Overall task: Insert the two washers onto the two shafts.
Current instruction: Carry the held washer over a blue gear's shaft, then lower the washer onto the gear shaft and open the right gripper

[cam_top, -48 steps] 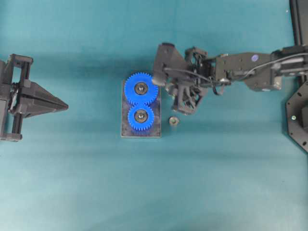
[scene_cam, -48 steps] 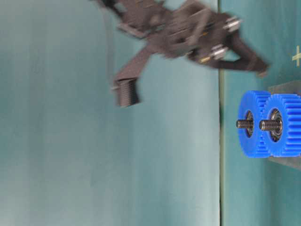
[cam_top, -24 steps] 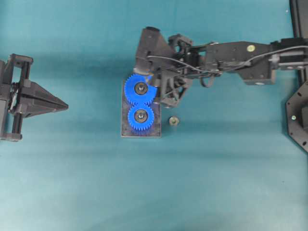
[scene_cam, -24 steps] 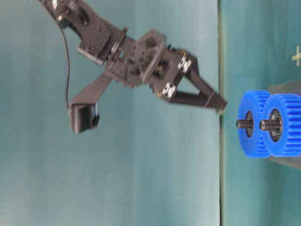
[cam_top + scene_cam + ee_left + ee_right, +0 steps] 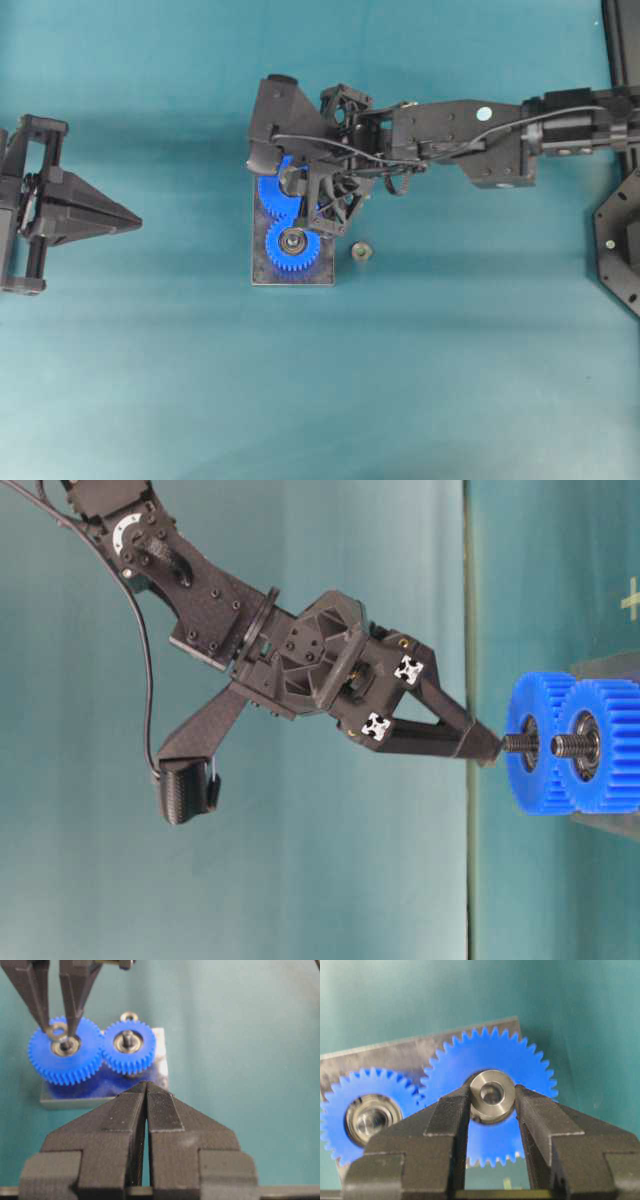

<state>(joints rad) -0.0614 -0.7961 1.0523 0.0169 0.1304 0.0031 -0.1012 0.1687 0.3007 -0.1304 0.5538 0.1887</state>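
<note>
The right gripper (image 5: 492,1105), clamped on the washer (image 5: 491,1096), holds it flat just above the upright shaft (image 5: 518,743) of the larger gear (image 5: 490,1065); the left gripper (image 5: 146,1091), fingers together, sits well apart near the table's left edge

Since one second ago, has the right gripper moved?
Yes. In the overhead view the right gripper has moved left, from beside the plate to over the larger blue gear, with the washer held in its jaws.
</note>
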